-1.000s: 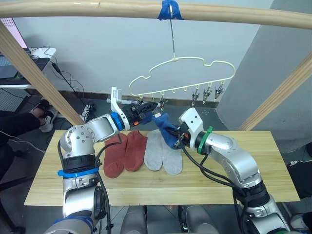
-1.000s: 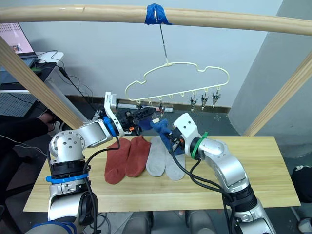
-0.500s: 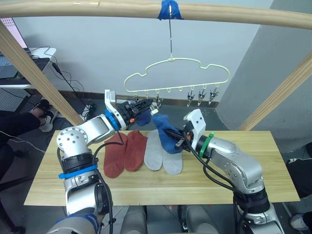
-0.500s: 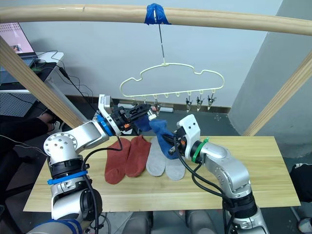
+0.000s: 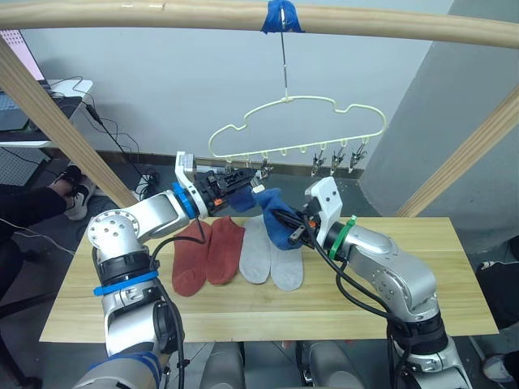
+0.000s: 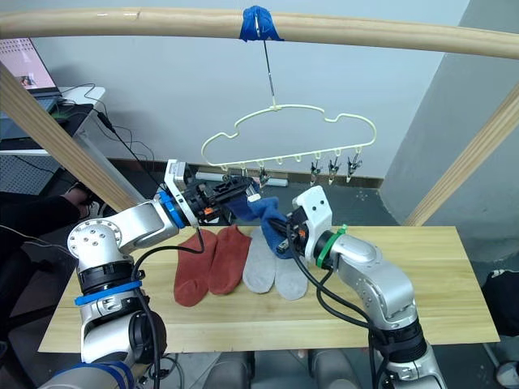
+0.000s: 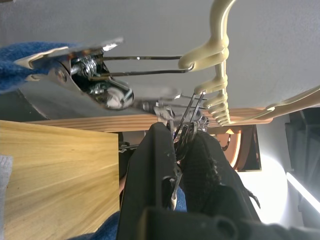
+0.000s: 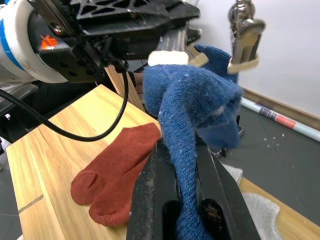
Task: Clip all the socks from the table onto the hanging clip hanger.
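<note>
On the surface we see four socks lying flat, side by side: two rust-red socks and two light grey socks. Above them the clip hanger hangs by its hook from the wooden pole, its row of clips running left to right.

The blue sock is held off the surface between both arms, its long axis rising from the right pincer up and leftward to the clips. The right pincer is closed on its lower part. The left pincer is nearer the hanger and is closed on a metal clip; we judge it is squeezing that clip to admit the sock edge.

No readable brand or writing is visible.
</note>
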Available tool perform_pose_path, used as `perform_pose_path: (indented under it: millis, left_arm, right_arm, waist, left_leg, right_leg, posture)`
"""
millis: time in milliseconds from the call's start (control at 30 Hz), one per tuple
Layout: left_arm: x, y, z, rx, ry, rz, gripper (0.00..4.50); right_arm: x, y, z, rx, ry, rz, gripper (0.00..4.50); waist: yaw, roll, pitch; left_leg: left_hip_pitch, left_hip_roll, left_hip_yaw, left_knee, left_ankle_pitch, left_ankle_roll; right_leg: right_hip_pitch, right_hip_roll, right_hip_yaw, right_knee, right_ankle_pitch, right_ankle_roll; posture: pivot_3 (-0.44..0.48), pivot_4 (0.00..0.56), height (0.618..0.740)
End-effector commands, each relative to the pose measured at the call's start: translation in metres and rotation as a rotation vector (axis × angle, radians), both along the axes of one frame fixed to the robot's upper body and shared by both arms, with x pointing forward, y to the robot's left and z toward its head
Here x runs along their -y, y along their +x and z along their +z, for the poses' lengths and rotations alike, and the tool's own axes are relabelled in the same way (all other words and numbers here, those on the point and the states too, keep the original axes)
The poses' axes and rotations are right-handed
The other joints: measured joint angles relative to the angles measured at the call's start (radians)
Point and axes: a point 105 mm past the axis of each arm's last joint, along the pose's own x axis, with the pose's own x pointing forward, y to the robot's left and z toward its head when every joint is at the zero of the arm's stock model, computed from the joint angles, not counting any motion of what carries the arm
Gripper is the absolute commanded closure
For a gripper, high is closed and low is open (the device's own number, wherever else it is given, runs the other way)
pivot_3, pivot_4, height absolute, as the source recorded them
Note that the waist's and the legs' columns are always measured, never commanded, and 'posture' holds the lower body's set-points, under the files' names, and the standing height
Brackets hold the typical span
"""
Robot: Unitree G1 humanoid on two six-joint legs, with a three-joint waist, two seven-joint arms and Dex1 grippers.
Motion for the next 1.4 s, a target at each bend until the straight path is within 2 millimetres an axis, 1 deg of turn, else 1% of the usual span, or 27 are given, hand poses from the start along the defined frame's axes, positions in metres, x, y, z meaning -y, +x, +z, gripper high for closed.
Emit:
perform_pose_path:
  millis: [33, 233, 300, 367, 433, 633, 733, 800, 833, 867, 933, 1000, 1067, 1133, 1200, 1233, 1300, 1400]
  left_arm:
    - [0.001, -0.001, -0.003, -0.008, 0.017, -0.003, 4.24]
    - [0.003, -0.003, 0.002, 0.036, 0.015, -0.003, 4.24]
    - [0.002, -0.004, 0.007, 0.070, 0.019, 0.003, 4.24]
    - [0.000, -0.005, 0.007, 0.089, 0.031, 0.011, 4.24]
    - [-0.001, -0.008, 0.009, 0.109, 0.029, -0.001, 3.52]
    - [-0.007, -0.008, 0.013, 0.120, 0.015, 0.005, 1.80]
    - [-0.012, -0.009, 0.014, 0.139, 0.054, 0.022, 0.94]
    - [-0.014, -0.018, 0.016, 0.190, 0.138, 0.004, 0.33]
    - [-0.016, -0.024, 0.016, 0.230, 0.217, -0.008, 0.05]
    - [-0.017, -0.028, 0.015, 0.271, 0.298, -0.010, 0.01]
    - [-0.022, -0.028, 0.006, 0.368, 0.505, 0.008, 0.00]
    - [-0.020, -0.029, 0.004, 0.477, 0.613, -0.015, 0.00]
    - [-0.016, -0.031, 0.003, 0.570, 0.664, -0.034, 0.00]
    - [-0.011, -0.032, -0.006, 0.664, 0.744, -0.050, 0.00]
    - [-0.004, -0.036, -0.012, 0.724, 0.750, -0.064, 0.00]
    - [-0.002, -0.037, -0.012, 0.762, 0.745, -0.061, 0.00]
    - [-0.002, -0.036, -0.011, 0.810, 0.739, -0.036, 0.00]
    - [-0.004, -0.029, -0.004, 0.881, 0.734, 0.039, 0.00]
  right_arm:
    - [-0.006, -0.003, 0.013, 0.061, 0.018, 0.018, 4.49]
    - [-0.010, 0.000, 0.013, 0.070, 0.006, 0.017, 4.49]
    - [-0.009, 0.002, 0.011, 0.071, -0.007, 0.012, 4.49]
    - [-0.009, 0.003, 0.009, 0.072, -0.017, 0.011, 4.49]
    - [-0.008, 0.005, 0.008, 0.072, -0.023, 0.005, 4.50]
    - [-0.010, 0.010, 0.008, 0.076, -0.024, -0.002, 4.50]
    - [-0.013, 0.014, 0.009, 0.075, -0.021, -0.005, 4.50]
    - [-0.016, 0.017, 0.007, 0.065, -0.022, -0.002, 4.50]
    - [-0.017, 0.019, 0.004, 0.053, -0.020, 0.002, 4.22]
    - [-0.017, 0.022, 0.001, 0.040, -0.019, 0.000, 3.78]
    - [-0.013, 0.026, -0.006, 0.022, -0.030, -0.008, 3.39]
    - [-0.006, 0.028, -0.012, 0.012, -0.045, -0.013, 2.83]
    - [0.004, 0.027, -0.018, 0.003, -0.061, -0.019, 2.21]
    - [0.017, 0.024, -0.023, -0.008, -0.073, -0.032, 1.49]
    - [0.034, 0.021, -0.028, -0.007, -0.100, -0.057, 0.79]
    - [0.044, 0.016, -0.027, -0.003, -0.108, -0.060, 0.46]
    - [0.057, 0.008, -0.023, 0.007, -0.111, -0.060, 0.46]
    - [0.066, -0.004, -0.006, 0.058, -0.086, -0.027, 0.46]
  waist:
    - [0.000, 0.000, 0.000]
    - [0.000, 0.000, 0.000]
    - [0.000, 0.000, 0.000]
    - [0.001, 0.000, 0.000]
    - [0.000, 0.000, 0.000]
    - [0.002, 0.000, 0.000]
    - [0.002, 0.000, 0.000]
    - [-0.001, 0.000, 0.000]
    - [-0.003, 0.000, 0.000]
    - [-0.005, 0.000, 0.000]
    - [0.000, 0.000, 0.000]
    - [0.004, 0.001, 0.001]
    - [0.014, 0.001, 0.000]
    - [0.021, 0.001, 0.000]
    - [0.027, 0.001, 0.000]
    - [0.029, 0.001, 0.000]
    - [0.032, 0.001, 0.001]
    - [0.029, 0.001, 0.000]
  left_leg:
    - [0.000, 0.000, 0.000, 0.000, 0.000, 0.000]
    - [0.000, 0.000, 0.000, 0.000, 0.000, 0.000]
    - [0.000, 0.000, 0.000, 0.000, 0.000, 0.000]
    - [0.000, 0.000, 0.000, 0.000, 0.000, -0.001]
    - [0.000, 0.000, 0.000, 0.000, 0.000, -0.001]
    - [-0.001, 0.000, 0.000, -0.001, 0.000, -0.001]
    - [-0.001, 0.000, 0.000, -0.001, 0.000, -0.001]
    - [-0.001, 0.000, 0.000, -0.001, 0.000, -0.001]
    - [-0.001, 0.000, 0.000, -0.001, 0.000, -0.001]
    - [-0.001, 0.000, 0.000, -0.002, 0.000, -0.001]
    - [-0.001, 0.001, 0.000, -0.003, 0.001, -0.002]
    - [0.000, 0.000, 0.001, -0.004, 0.001, -0.003]
    - [-0.001, 0.000, 0.001, -0.004, 0.001, -0.003]
    - [-0.001, 0.000, 0.001, -0.003, 0.001, -0.002]
    - [-0.001, 0.000, 0.001, -0.004, 0.000, -0.002]
    - [-0.002, 0.000, 0.001, -0.005, 0.000, -0.001]
    - [-0.004, 0.000, 0.001, -0.006, 0.000, -0.001]
    - [-0.006, 0.000, 0.001, -0.006, 0.000, 0.000]
  right_leg:
    - [0.000, 0.000, 0.000, 0.000, 0.000, 0.000]
    - [0.000, 0.000, 0.000, 0.000, 0.000, 0.000]
    - [0.000, 0.000, 0.000, 0.000, 0.000, 0.000]
    - [0.000, 0.000, 0.000, -0.001, 0.000, 0.000]
    - [0.000, 0.000, 0.000, -0.001, 0.000, 0.000]
    - [-0.001, 0.000, 0.000, -0.001, 0.000, 0.000]
    - [-0.001, 0.000, 0.000, -0.001, 0.000, 0.000]
    - [-0.001, 0.000, 0.000, -0.001, 0.000, 0.000]
    - [-0.001, 0.000, 0.000, -0.001, 0.000, 0.000]
    - [-0.001, 0.000, 0.001, -0.001, 0.000, 0.000]
    - [-0.002, 0.000, 0.000, -0.001, 0.000, 0.000]
    - [-0.002, 0.000, 0.001, -0.002, 0.000, 0.000]
    - [-0.001, -0.001, 0.001, -0.004, 0.000, 0.000]
    - [-0.001, -0.001, 0.000, -0.005, 0.000, 0.000]
    - [-0.001, -0.001, 0.001, -0.006, 0.000, 0.000]
    - [-0.001, -0.001, 0.001, -0.007, 0.000, 0.000]
    - [-0.002, -0.001, 0.000, -0.009, 0.000, 0.000]
    - [-0.003, -0.001, -0.001, -0.010, 0.000, 0.000]
  posture:
    - [-0.063, 0.198, 0.740]
    - [-0.055, 0.194, 0.740]
    - [-0.053, 0.194, 0.740]
    - [-0.052, 0.192, 0.740]
    - [-0.050, 0.191, 0.740]
    - [-0.045, 0.186, 0.740]
    - [-0.048, 0.185, 0.740]
    - [-0.048, 0.185, 0.740]
    - [-0.041, 0.186, 0.740]
    - [-0.035, 0.186, 0.740]
    - [-0.019, 0.181, 0.740]
    - [-0.011, 0.177, 0.740]
    - [0.002, 0.173, 0.740]
    - [0.004, 0.172, 0.740]
    - [0.003, 0.173, 0.740]
    - [-0.001, 0.173, 0.740]
    - [-0.005, 0.172, 0.740]
    - [-0.019, 0.168, 0.740]
